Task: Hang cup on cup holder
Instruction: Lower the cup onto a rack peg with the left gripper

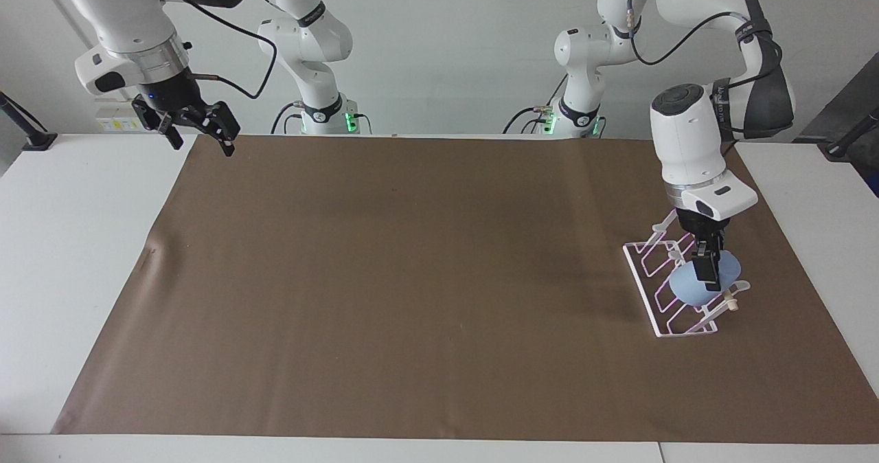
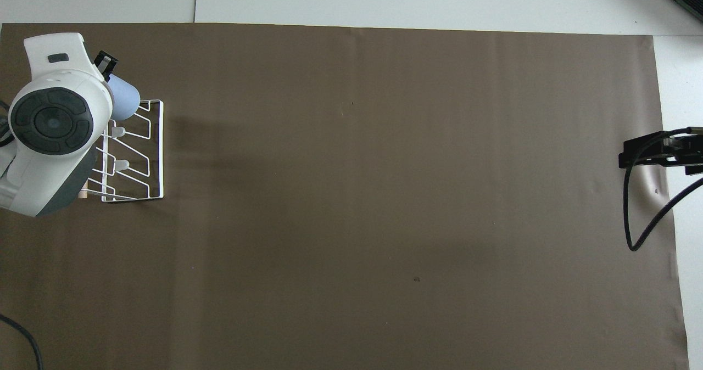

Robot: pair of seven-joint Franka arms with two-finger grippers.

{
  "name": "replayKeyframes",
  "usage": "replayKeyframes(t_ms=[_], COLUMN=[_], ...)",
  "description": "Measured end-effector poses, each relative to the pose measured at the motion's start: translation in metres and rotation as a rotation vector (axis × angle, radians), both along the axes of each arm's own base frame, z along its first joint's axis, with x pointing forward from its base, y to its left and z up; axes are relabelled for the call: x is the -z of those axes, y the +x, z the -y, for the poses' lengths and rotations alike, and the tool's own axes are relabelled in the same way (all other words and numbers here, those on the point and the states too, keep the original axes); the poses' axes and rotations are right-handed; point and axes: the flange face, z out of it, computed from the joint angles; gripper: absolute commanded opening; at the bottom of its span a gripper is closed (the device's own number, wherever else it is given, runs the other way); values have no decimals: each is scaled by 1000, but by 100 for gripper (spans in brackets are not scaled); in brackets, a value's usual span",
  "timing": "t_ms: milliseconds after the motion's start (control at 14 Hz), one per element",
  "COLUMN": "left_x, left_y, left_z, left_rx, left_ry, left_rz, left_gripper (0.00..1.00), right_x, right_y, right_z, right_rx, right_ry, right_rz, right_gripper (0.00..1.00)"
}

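Light-blue cup in left gripper's closed jaws, on cup holder.

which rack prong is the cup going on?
The end prong farthest from the robots: the left gripper holds the cup over that end of the cup holder. The two prongs nearer the robots show bare flat tips.

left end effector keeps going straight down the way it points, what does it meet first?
Most likely the cup holder. The left end effector points down, shut on the cup, which sits over the rack's prongs at the end farther from the robots. Whether the cup already touches the wire cannot be told from these views.
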Motion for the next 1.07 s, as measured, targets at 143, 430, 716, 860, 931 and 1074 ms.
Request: replayKeyframes(t_ms=[143, 430, 716, 860, 931, 1074], left_x=[4, 9, 13, 14, 15, 15], left_y=[-1, -3, -5, -6, -6, -6], left_z=[1, 2, 3, 3, 3, 3], left_rx=[2, 6, 9, 10, 10, 10], left_ry=[1, 1, -1, -1, -1, -1], left_rz=[-6, -14, -20, -22, -22, -22], left_gripper=[0, 0, 1, 10, 23, 66], right_x=[0, 0, 0, 1, 2, 3], right_y=[0, 0, 0, 0, 0, 0], right_z=[0, 0, -1, -1, -1, -1], right_rx=[-42, -69, -70, -71, -71, -72], right_ry=[1, 2, 2, 2, 3, 3], right_rz=[-3, -4, -5, -6, -7, -9], right_gripper=[100, 100, 100, 100, 100, 100])
